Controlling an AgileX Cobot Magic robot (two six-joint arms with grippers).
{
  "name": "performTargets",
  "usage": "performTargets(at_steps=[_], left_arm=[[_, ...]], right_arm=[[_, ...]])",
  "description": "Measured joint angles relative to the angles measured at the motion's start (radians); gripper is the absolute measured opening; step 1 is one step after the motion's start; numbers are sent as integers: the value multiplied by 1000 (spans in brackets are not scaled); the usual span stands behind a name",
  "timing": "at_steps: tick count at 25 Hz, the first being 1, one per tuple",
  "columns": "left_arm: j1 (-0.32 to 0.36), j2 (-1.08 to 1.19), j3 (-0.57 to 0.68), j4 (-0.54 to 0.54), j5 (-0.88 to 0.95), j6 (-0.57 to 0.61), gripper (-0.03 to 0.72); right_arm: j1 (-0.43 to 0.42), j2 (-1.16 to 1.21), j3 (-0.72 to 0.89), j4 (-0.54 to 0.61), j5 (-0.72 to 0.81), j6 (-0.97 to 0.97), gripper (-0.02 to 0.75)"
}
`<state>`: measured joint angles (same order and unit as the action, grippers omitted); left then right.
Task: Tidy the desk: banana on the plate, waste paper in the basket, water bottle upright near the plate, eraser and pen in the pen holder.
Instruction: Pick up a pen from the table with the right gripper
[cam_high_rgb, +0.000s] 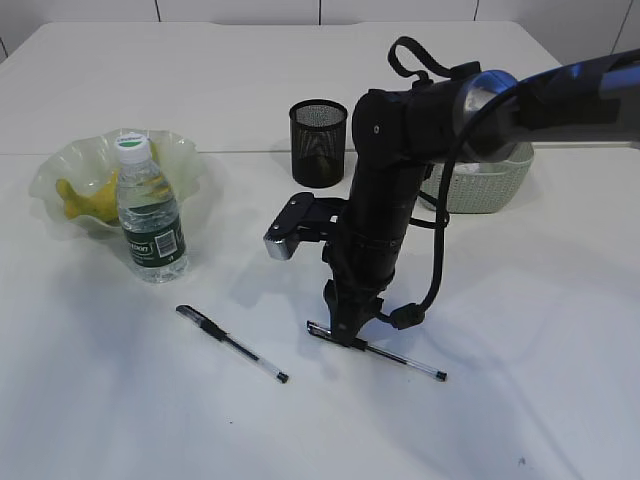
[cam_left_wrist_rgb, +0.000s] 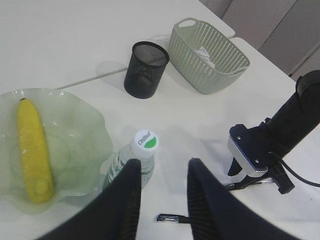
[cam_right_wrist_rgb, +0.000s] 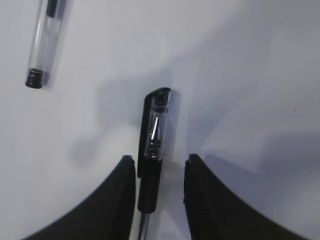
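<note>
Straddling one pen (cam_right_wrist_rgb: 154, 150), the right gripper (cam_right_wrist_rgb: 159, 200) stands nose-down on the table (cam_high_rgb: 560, 350), jaws parted either side of the barrel and not yet closed on it; likely the stance for a pinch and lift toward the pen holder (cam_high_rgb: 318, 142).
Second pen (cam_high_rgb: 232, 344): lying loose, near the first, untouched.
Banana (cam_left_wrist_rgb: 34, 150): in the plate (cam_left_wrist_rgb: 85, 125), already placed.
Water bottle (cam_high_rgb: 150, 208): upright, just beside the plate (done, by the look).
Basket (cam_left_wrist_rgb: 207, 55): to the right of the holder, something white inside.
Left gripper (cam_left_wrist_rgb: 162, 200): hovering well back from the bottle, jaws apart, holding nothing.
Eraser: not visible.
</note>
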<state>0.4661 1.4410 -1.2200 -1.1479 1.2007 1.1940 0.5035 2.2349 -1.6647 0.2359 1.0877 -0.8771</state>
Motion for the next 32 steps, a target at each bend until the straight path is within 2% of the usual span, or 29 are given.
performTargets(at_steps=[32], left_arm=[[0,0,0,2,0,-5,215]], right_arm=[[0,39,-13,0,47,31,250]])
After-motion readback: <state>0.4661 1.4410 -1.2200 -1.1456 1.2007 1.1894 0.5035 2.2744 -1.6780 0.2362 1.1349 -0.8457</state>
